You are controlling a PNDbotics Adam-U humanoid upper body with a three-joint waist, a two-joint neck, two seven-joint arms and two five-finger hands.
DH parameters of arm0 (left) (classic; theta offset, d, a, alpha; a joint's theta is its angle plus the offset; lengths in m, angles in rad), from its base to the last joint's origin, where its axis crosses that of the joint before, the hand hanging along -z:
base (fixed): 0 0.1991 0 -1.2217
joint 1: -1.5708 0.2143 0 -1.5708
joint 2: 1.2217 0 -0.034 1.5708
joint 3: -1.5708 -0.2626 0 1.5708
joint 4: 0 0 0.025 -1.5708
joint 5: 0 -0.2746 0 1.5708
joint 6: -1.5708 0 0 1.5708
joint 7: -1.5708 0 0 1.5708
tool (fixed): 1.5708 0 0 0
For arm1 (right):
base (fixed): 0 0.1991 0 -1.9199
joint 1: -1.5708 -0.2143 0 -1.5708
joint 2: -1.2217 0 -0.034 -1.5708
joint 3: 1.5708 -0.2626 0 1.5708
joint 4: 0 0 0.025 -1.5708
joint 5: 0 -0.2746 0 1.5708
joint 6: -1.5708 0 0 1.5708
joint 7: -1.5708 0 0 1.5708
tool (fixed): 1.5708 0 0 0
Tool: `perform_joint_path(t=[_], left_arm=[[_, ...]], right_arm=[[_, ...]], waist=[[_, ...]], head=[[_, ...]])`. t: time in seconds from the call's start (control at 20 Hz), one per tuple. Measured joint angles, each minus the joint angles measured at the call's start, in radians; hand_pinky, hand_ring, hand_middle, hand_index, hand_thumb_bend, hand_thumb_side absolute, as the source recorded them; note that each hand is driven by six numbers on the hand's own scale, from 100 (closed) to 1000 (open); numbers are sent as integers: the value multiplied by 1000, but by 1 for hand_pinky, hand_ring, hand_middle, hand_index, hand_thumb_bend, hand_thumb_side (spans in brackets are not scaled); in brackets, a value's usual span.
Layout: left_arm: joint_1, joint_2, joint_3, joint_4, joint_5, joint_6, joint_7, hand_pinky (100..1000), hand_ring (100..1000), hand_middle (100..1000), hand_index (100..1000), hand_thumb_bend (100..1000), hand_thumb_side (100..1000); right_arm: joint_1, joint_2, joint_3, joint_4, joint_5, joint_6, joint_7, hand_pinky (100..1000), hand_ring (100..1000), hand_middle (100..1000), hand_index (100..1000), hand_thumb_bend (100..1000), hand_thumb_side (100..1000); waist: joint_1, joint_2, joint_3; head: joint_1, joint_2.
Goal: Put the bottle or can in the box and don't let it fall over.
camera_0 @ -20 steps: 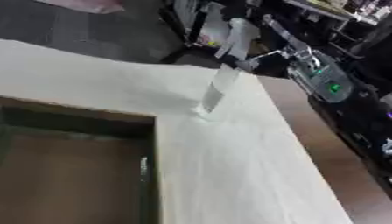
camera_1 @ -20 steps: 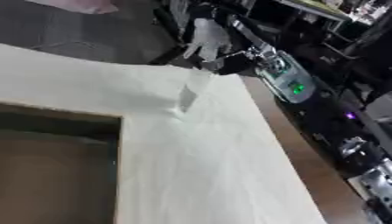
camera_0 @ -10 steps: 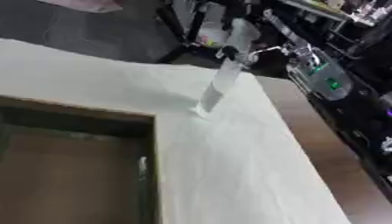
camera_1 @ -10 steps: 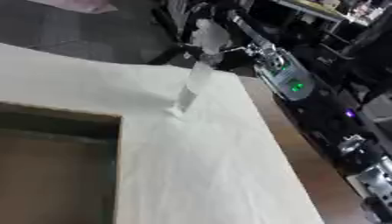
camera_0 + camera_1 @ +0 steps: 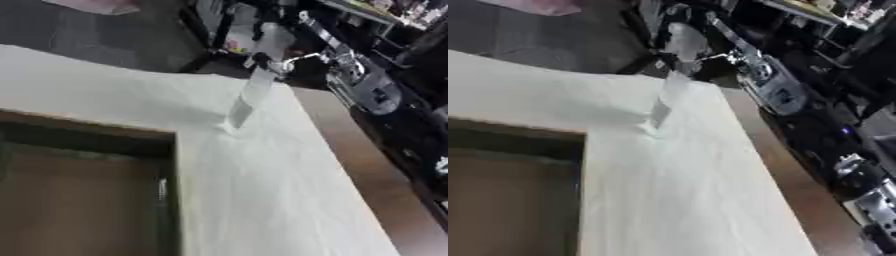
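Pale tabletop (image 5: pixel 262 200) fills the centre and lower right of the frame; a dark floor and cluttered equipment racks lie beyond its far edge.

- Bottle: a clear plastic bottle (image 5: pixel 248 97) stands on the tabletop near the far edge, upper centre of the frame. It appears leaning in the askew view, with its base on the surface.
- Box: an open cardboard box (image 5: pixel 79 200) occupies the lower left of the frame, its interior showing nothing inside. Bottle and box are well apart.
- Right hand: a dark arm reaches in from the upper right, and the right hand (image 5: pixel 271 64) sits at the bottle's neck — whether the fingers are apart or clamped on it cannot be told.
- Left hand: not in view.

Progress, judged from the layout: the bottle is not yet in the box. Remaining steps — secure the grasp, lift, carry to the lower left, set down upright.
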Motion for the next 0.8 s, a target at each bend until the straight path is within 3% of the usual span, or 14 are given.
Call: perform_joint_path(t=[0.65,0.8], left_arm=[[1,-8,2,-2,0,2,2,610,357,761,843,143,859],[1,-8,3,-3,-1,2,2,610,356,761,843,144,859]], right_arm=[[9,8,4,-11,-59,-19,-26,710,429,409,430,292,100],[14,8,6,-12,-83,-21,-22,718,432,412,433,282,100]], waist=[[0,0,-2],[0,0,-3]], head=[[-7,1],[-7,2]])
